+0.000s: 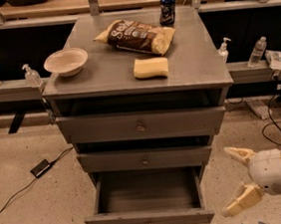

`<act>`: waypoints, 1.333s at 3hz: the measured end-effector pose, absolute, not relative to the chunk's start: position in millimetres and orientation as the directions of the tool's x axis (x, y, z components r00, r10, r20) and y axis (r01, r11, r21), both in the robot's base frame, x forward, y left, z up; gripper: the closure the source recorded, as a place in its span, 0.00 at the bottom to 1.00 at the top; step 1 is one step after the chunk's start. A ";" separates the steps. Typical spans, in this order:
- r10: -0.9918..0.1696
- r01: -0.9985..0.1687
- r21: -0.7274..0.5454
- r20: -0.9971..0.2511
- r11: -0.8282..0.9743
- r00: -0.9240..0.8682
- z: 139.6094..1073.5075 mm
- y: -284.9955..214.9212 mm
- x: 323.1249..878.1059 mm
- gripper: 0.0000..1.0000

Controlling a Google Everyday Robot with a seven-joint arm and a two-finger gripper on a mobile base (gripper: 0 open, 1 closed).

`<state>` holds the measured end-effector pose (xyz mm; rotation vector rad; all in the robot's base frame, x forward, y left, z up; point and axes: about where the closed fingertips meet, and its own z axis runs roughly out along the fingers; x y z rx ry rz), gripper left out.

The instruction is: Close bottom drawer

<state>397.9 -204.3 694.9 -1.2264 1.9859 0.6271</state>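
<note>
Beside a grey three-drawer cabinet (102, 80), the bottom drawer (122, 220) stands pulled well out over the speckled floor, its interior exposed and its small knob facing the camera. Just off the drawer's right front corner hangs the robot's gripper (235, 179), its two pale fingers spread apart and grasping nothing. It appears to sit low, level with the drawer, so that it can swing round and push the front back in; it does not touch the wood. Above, the middle drawer (185, 155) and top drawer (181, 122) sit nearly flush. On the cabinet top, a bowl (66, 61), a chip bag (135, 36), a yellow sponge (151, 67) and a can (168, 9) rest well clear of the job, so a steady shove should not disturb them.
</note>
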 end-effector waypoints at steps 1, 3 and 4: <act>-0.568 -0.906 0.033 -0.770 0.421 -0.292 697.4 -201.4 397.2 0.00; -0.487 -0.912 -0.072 -0.861 0.405 -0.148 623.7 -165.8 458.3 0.00; -0.478 -0.932 -0.077 -0.872 0.355 -0.110 539.9 -139.4 493.7 0.00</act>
